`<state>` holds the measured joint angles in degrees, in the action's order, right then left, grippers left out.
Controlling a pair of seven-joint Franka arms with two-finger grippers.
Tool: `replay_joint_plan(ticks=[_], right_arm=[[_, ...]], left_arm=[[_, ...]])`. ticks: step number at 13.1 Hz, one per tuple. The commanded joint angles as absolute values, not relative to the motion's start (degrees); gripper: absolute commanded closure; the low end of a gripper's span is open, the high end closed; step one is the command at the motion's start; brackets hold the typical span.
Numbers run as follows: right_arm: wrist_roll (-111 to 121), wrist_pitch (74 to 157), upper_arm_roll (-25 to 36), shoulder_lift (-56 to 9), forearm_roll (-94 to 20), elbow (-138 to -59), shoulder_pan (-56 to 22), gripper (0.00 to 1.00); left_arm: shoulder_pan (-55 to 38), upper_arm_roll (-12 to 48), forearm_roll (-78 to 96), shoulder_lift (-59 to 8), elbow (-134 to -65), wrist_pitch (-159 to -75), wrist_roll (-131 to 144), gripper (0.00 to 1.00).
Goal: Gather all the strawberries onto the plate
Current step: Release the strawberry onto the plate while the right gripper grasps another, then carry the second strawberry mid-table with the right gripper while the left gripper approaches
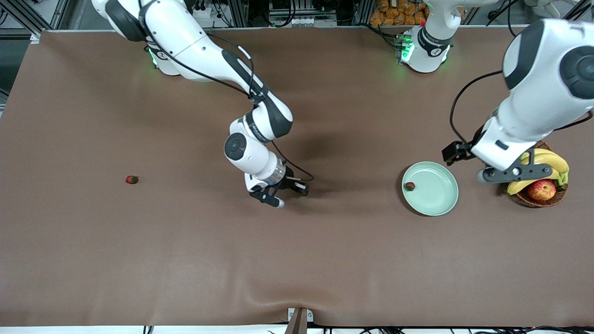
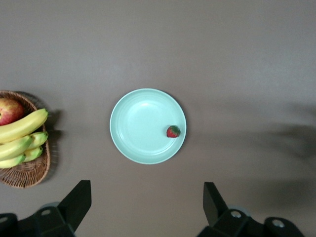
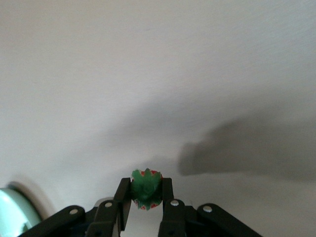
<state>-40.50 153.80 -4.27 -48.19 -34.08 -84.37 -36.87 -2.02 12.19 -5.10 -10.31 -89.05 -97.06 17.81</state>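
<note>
My right gripper [image 1: 274, 200] hangs over the middle of the table, shut on a strawberry [image 3: 146, 189] whose green top shows between the fingers in the right wrist view. A second strawberry [image 1: 409, 186] lies in the mint-green plate [image 1: 436, 195], near the rim toward the right arm's end; the left wrist view shows both this berry [image 2: 173, 131] and the plate [image 2: 140, 123]. A third strawberry [image 1: 132, 179] lies on the table toward the right arm's end. My left gripper [image 1: 510, 173] is open and empty, up over the spot between the plate and the basket.
A wicker basket [image 1: 540, 197] with bananas [image 1: 550, 160] and an apple [image 1: 541, 189] stands beside the plate at the left arm's end; it also shows in the left wrist view [image 2: 29, 170]. The plate's edge shows in the right wrist view [image 3: 12, 212].
</note>
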Motion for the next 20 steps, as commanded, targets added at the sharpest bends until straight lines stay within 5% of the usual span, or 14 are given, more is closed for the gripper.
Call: replay_joint_plan(ticks=[1, 5, 6, 8, 9, 12, 16, 20], right_arm=[[-42.01, 156.35, -3.52, -51.59, -36.91, -79.63, -38.84, 0.95], [-43.67, 160.22, -3.52, -54.40, -36.91, -78.40, -40.69, 0.86], [-43.94, 160.14, -3.52, -54.49, -36.83, -78.57, -40.69, 0.72], [-42.99, 160.05, -3.43, -54.32, -36.13, -78.92, -40.69, 0.14], [-42.80, 159.96, -3.34, -53.97, -35.86, -79.01, -40.26, 0.00], [-42.71, 156.64, -3.08, -51.07, -35.42, -79.89, -37.46, 0.00], [-36.94, 146.10, -3.08, -42.47, -29.72, -90.94, -25.00, 0.00], [-23.85, 126.88, -3.08, -35.34, -22.01, -94.75, -10.15, 0.00]], left_arm=[[-2.80, 13.18, -4.13, -10.63, -91.05, -98.43, 18.19, 0.00], [-5.18, 15.29, -4.22, -13.18, -96.22, -106.24, 21.70, 0.00], [-5.79, 15.38, -4.13, -13.18, -98.76, -110.00, 21.97, 0.00], [-7.73, 15.56, -4.13, -14.32, -103.34, -117.39, 24.85, 0.00], [-8.43, 15.64, -4.13, -16.15, -104.14, -120.21, 26.61, 0.00], [-10.98, 15.56, -4.31, -21.52, -104.15, -126.71, 32.23, 0.00], [-17.56, 15.47, -5.01, -31.52, -99.60, -137.96, 49.85, 0.00], [-22.49, 14.42, -4.92, -41.21, -90.45, -140.27, 70.16, 0.00]])
